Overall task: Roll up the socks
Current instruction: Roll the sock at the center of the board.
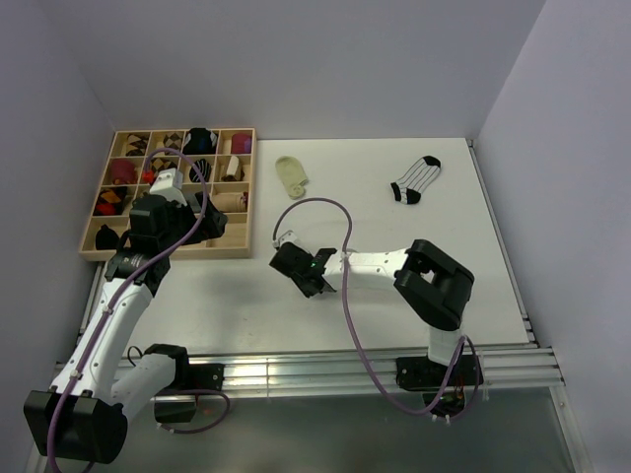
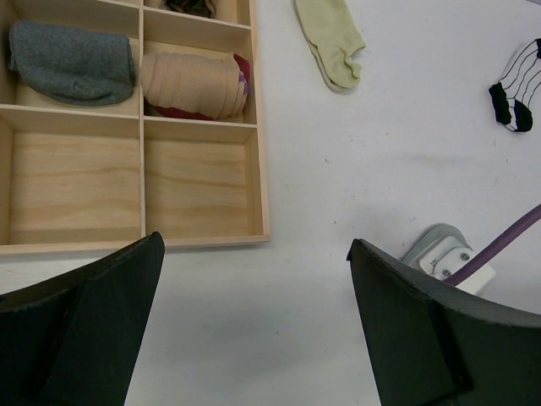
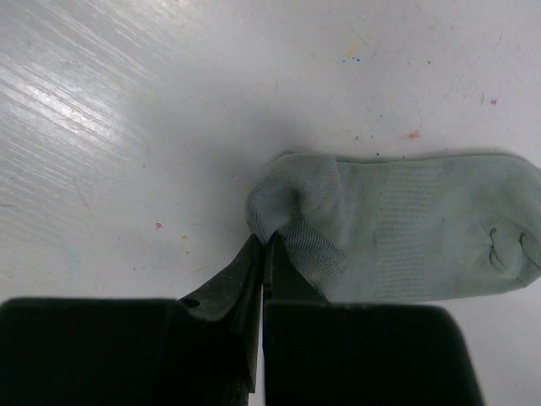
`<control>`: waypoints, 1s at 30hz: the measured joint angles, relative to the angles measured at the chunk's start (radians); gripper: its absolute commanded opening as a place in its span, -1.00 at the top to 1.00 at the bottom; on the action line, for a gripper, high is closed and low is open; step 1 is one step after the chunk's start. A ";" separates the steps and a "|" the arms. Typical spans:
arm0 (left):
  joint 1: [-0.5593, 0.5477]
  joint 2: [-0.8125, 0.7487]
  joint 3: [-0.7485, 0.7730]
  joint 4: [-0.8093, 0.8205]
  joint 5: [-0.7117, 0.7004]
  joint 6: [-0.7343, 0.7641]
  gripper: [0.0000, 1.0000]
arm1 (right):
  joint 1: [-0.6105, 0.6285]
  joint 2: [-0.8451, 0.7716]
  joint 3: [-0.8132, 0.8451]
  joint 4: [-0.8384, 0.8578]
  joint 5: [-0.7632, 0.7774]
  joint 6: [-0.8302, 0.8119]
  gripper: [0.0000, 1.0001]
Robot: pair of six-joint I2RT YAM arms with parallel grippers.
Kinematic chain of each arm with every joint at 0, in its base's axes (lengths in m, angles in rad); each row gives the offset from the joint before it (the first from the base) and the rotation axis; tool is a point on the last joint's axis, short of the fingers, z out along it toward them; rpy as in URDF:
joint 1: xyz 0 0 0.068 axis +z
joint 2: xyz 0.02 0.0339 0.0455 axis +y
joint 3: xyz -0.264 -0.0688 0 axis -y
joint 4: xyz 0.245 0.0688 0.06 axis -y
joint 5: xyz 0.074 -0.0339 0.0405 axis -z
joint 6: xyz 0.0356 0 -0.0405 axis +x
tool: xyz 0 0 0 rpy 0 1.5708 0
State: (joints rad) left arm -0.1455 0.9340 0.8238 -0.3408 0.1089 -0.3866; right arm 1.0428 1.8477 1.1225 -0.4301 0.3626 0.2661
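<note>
**Right pincer (image 3: 264,249) pinching a grey sock (image 3: 406,224) on a white table (image 1: 246,305)**

Closest to its wrist camera, the right pincer has its two black fingers pressed together on the bunched edge of the grey sock. The rest of the sock lies flat on the table, stretching away to the right of the fingertips in that view. From above, the pincer hides it, near the table's middle. The left pincer (image 2: 255,245) hangs wide apart and empty over the table, just off the near right corner of a wooden tray (image 2: 260,152). The tray is split into compartments, some holding rolled socks. A cream sock (image 1: 292,175) lies flat near the tray's far right corner. A white sock with black stripes (image 1: 416,180) lies well apart, farther right.
</note>
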 measured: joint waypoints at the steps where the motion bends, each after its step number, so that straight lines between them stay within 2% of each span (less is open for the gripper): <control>1: 0.000 0.000 0.000 0.000 0.000 0.000 -0.94 | 0.000 0.000 0.000 0.002 -0.004 -0.001 1.00; 7: 0.000 0.000 0.000 0.000 0.001 0.000 -0.94 | 0.000 -0.013 0.003 0.021 -0.109 -0.002 1.00; 17: -0.009 0.005 -0.014 0.002 0.044 -0.067 -0.90 | -0.066 -0.047 -0.034 0.112 -0.462 0.032 1.00; 24: -0.117 -0.003 -0.112 0.023 0.066 -0.186 -0.90 | -0.190 -0.106 -0.145 0.243 -0.711 0.087 1.00; 30: -0.242 0.041 -0.192 0.102 0.066 -0.294 -0.87 | -0.275 -0.111 -0.214 0.365 -0.877 0.131 1.00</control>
State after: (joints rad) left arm -0.3874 0.9752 0.6323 -0.2386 0.1745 -0.6804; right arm 0.7677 1.7363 0.9089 -0.0650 -0.5140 0.3969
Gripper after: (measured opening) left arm 0.943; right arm 0.018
